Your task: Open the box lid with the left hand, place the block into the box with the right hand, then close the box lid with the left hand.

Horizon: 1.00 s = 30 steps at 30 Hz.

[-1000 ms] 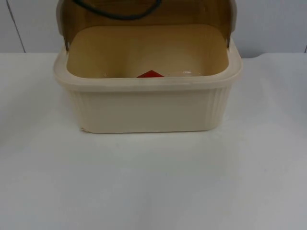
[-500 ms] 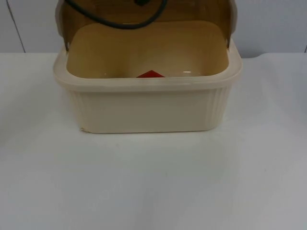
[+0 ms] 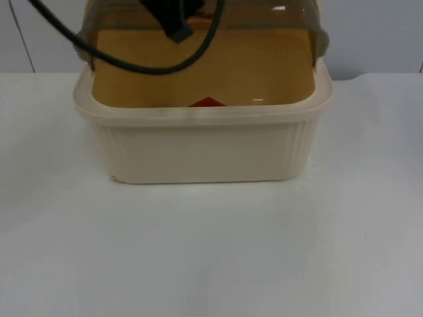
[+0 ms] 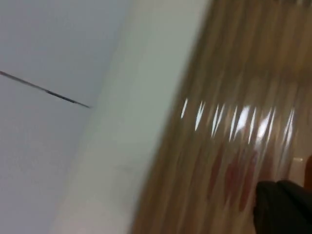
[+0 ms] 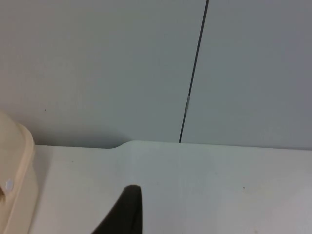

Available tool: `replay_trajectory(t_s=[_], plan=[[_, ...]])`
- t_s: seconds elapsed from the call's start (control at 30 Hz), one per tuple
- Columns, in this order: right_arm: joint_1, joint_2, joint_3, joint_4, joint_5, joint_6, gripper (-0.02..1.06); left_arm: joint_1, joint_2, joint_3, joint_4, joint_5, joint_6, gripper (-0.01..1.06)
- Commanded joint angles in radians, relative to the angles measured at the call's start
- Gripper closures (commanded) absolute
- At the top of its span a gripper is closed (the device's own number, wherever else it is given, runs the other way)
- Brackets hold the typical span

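Note:
A cream ribbed box (image 3: 201, 148) stands at the back of the white table. Its translucent brown lid (image 3: 264, 39) is tilted forward over the opening, partway down. A red block (image 3: 208, 102) lies inside, its tip showing just over the front rim. My left gripper (image 3: 173, 18) is above the box's back, against the lid. In the blurred left wrist view the brown lid (image 4: 234, 112) runs beside the white table top, and a red smear of the block (image 4: 234, 173) shows through it near my left gripper (image 4: 282, 207). My right gripper (image 5: 126, 212) waits beside the box's corner (image 5: 14, 175).
The grey partition wall (image 3: 377, 33) rises right behind the box. White table top (image 3: 211, 251) stretches in front of the box and to both sides. In the right wrist view the table edge (image 5: 195, 144) meets the wall.
The lid has swung from upright down and forward over the opening. My left gripper has come down into the top view with it. Box and block have stayed put.

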Motion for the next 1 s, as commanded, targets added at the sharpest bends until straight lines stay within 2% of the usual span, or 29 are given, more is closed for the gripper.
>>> replay_trajectory(t_s=[0.0,0.13,0.23,0.3,0.33,0.47,0.53,0.6,0.63,0.73,0.87,0.97], plan=[[-0.004,-0.013,0.004,0.004,-0.002,0.003,0.0,-0.001,-0.008,0.051,0.012,0.012,-0.018,1.05],[-0.004,-0.013,0.004,0.022,-0.002,0.003,0.0,-0.006,-0.05,0.14,0.01,-0.037,-0.023,1.05],[-0.004,-0.013,0.004,0.024,0.001,0.003,0.0,-0.029,-0.086,0.256,0.005,-0.122,-0.041,1.05],[-0.004,-0.013,0.004,0.024,0.004,0.003,0.0,-0.034,-0.09,0.274,0.005,-0.139,-0.045,1.05],[-0.004,-0.013,0.004,0.024,0.006,0.003,0.0,-0.048,-0.101,0.326,0.005,-0.189,-0.053,1.05],[-0.004,-0.013,0.004,0.024,0.018,0.003,0.0,-0.077,-0.133,0.38,0.005,-0.209,-0.078,1.05],[-0.004,-0.013,0.004,0.024,0.025,0.003,0.0,-0.088,-0.166,0.387,0.005,-0.2,-0.153,1.05],[-0.004,-0.013,0.004,0.024,0.031,0.003,0.0,-0.089,-0.218,0.389,0.005,-0.187,-0.284,1.05],[-0.004,-0.013,0.004,0.024,0.031,0.003,0.0,-0.089,-0.218,0.389,0.005,-0.187,-0.284,1.05],[-0.004,-0.013,0.004,0.024,0.033,0.003,0.0,-0.08,-0.295,0.389,0.01,-0.174,-0.47,1.05],[-0.004,-0.013,0.004,0.024,0.033,0.003,0.0,-0.038,-0.365,0.389,0.003,-0.192,-0.591,1.05],[-0.004,-0.013,0.004,0.026,0.031,0.003,0.0,0.034,-0.422,0.389,0.003,-0.216,-0.704,1.05]])
